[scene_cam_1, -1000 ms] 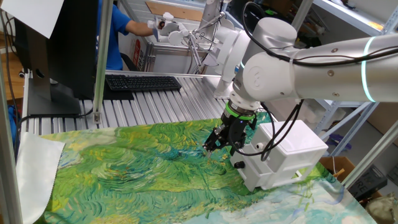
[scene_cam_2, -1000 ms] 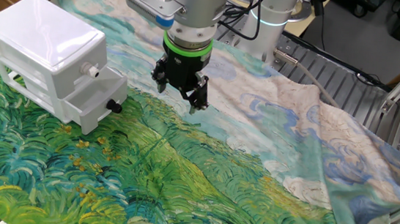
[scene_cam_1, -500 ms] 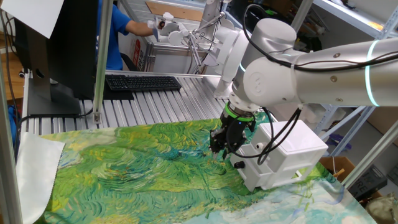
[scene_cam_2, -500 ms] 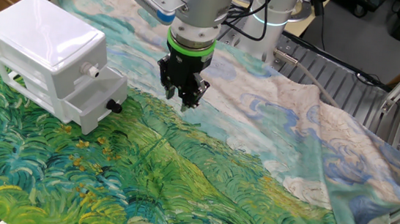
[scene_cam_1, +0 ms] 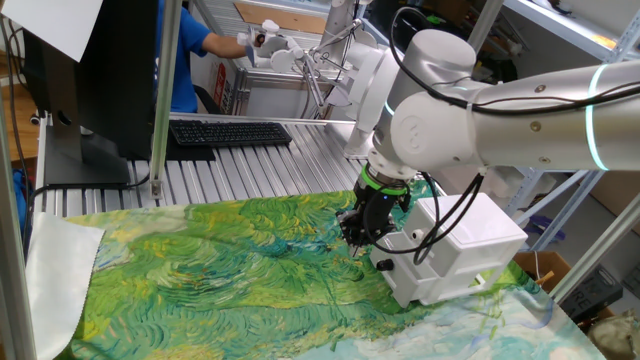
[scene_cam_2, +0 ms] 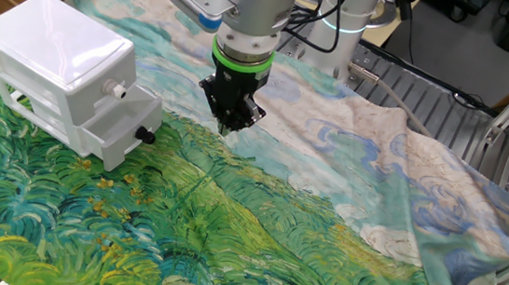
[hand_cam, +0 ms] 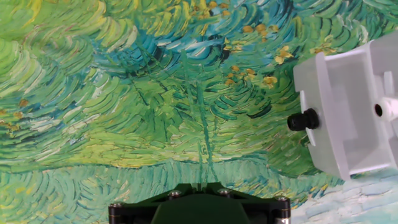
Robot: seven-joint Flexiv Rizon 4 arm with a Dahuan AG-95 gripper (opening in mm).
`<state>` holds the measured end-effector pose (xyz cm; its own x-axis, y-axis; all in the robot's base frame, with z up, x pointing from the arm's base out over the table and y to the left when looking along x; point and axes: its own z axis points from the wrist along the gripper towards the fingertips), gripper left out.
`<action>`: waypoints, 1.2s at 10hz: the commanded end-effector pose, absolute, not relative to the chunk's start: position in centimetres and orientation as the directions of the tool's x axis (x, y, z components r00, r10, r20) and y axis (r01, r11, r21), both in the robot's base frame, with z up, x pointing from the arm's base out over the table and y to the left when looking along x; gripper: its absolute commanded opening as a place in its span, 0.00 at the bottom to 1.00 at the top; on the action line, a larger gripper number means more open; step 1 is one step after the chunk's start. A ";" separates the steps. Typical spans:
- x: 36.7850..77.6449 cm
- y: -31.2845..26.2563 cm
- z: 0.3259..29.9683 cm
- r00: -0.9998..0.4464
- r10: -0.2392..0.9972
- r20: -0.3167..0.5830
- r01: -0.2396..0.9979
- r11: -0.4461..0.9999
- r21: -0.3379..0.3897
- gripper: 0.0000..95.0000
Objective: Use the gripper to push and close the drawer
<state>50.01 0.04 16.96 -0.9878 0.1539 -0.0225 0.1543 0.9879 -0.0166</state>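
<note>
Spread over the metal table, a green-and-blue painted cloth (scene_cam_2: 228,224) carries a white plastic two-drawer box (scene_cam_2: 53,48). Its lower drawer (scene_cam_2: 125,130) juts out, black knob (scene_cam_2: 146,135) forward. Just beside it, the black two-fingered gripper (scene_cam_2: 231,120) hangs pinched empty, seemingly blunt for pushing.

Bright, even light (soft shadows), sharp focus.

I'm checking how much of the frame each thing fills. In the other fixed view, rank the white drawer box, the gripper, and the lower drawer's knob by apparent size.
1. White drawer box, the largest.
2. Gripper, shut, clearly smaller.
3. Lower drawer's black knob, smallest by far.
</note>
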 end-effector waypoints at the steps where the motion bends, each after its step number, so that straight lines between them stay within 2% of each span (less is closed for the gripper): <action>1: 50.2 0.0 16.9 -0.988 0.154 -0.024 0.154 0.988 -0.018 0.00; 7: 53.9 -0.4 17.4 -0.989 0.149 -0.024 0.149 0.989 -0.016 0.00; 12: 57.2 -1.1 16.3 -0.989 0.147 -0.028 0.149 0.987 -0.058 0.00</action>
<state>57.44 -1.14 16.16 -0.9885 0.1488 -0.0260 0.1501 0.9869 -0.0588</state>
